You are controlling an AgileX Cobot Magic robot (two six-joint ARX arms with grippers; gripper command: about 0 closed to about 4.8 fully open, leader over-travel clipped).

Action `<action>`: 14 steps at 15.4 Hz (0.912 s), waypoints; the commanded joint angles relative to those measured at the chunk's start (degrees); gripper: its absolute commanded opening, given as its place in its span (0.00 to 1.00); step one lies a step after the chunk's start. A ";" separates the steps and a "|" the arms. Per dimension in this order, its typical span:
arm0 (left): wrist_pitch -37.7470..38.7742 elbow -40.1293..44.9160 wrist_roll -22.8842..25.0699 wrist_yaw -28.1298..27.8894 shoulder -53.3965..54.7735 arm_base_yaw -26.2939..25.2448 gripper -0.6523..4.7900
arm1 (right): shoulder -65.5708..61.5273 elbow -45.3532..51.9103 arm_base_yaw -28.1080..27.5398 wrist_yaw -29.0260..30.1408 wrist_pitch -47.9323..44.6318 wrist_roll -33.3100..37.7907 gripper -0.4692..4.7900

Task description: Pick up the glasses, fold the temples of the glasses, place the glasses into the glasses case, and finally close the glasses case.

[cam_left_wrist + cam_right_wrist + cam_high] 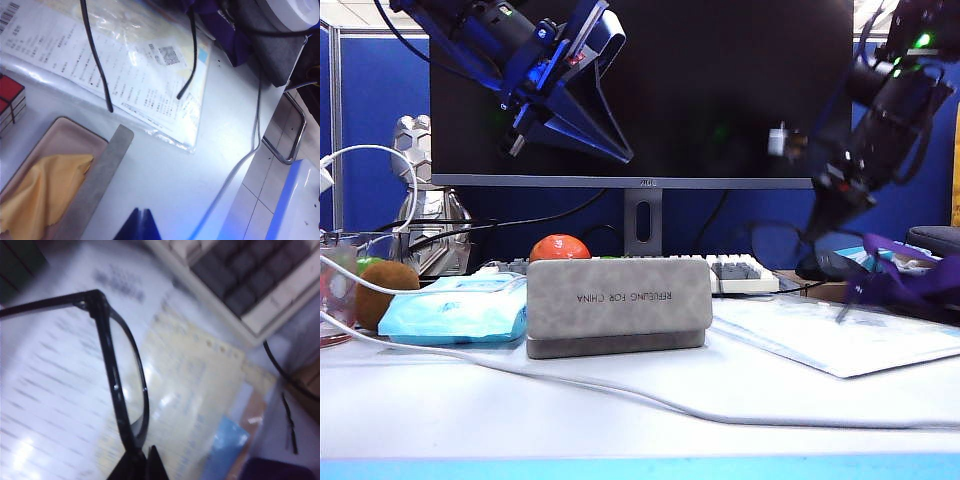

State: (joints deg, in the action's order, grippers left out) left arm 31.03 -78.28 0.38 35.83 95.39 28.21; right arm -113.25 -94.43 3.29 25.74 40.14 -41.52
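Note:
My right gripper [142, 456] is shut on the bridge of the black thin-framed glasses [118, 390], holding them in the air over a printed sheet. One temple [45, 304] sticks out unfolded from the hinge. In the exterior view the right gripper [825, 222] hangs at the right with the glasses [757, 238] dimly seen beside it. In the left wrist view both temples [97, 60] reach down over the sheet. The grey glasses case [620, 300] stands at centre, open, showing tan lining and a yellow cloth [45, 195]. My left gripper [623, 156] is shut and empty, high at the upper left.
A light-blue wipes pack [455, 310] and a kiwi [382, 290] lie left of the case. Behind it are an orange fruit, a monitor [640, 90] and keyboard [740, 272]. A sleeved paper [830, 335], a purple strap [910, 275] and a white cable [650, 398] lie nearby.

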 commanded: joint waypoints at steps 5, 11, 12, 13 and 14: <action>-1.77 -0.24 0.24 0.39 -0.17 0.02 0.15 | 4.94 -0.17 0.13 14.19 -5.33 11.93 0.09; -1.97 -0.24 0.24 0.42 -0.17 0.02 0.15 | 5.46 -0.17 0.22 18.12 -16.13 15.82 0.09; -1.97 -0.24 0.24 0.39 -0.17 0.02 0.15 | 5.46 -0.17 0.13 16.79 -16.06 15.21 0.09; -1.95 -0.24 0.24 0.39 -0.17 0.02 0.15 | 5.46 -0.17 0.11 14.58 -15.43 12.50 0.09; -1.95 -0.24 0.24 0.42 -0.17 0.02 0.15 | 5.46 -0.17 0.13 12.44 -14.71 10.36 0.09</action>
State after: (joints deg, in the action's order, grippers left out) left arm 29.45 -78.28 0.38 35.83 95.37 28.18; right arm -108.64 -94.24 2.92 39.31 26.35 -28.58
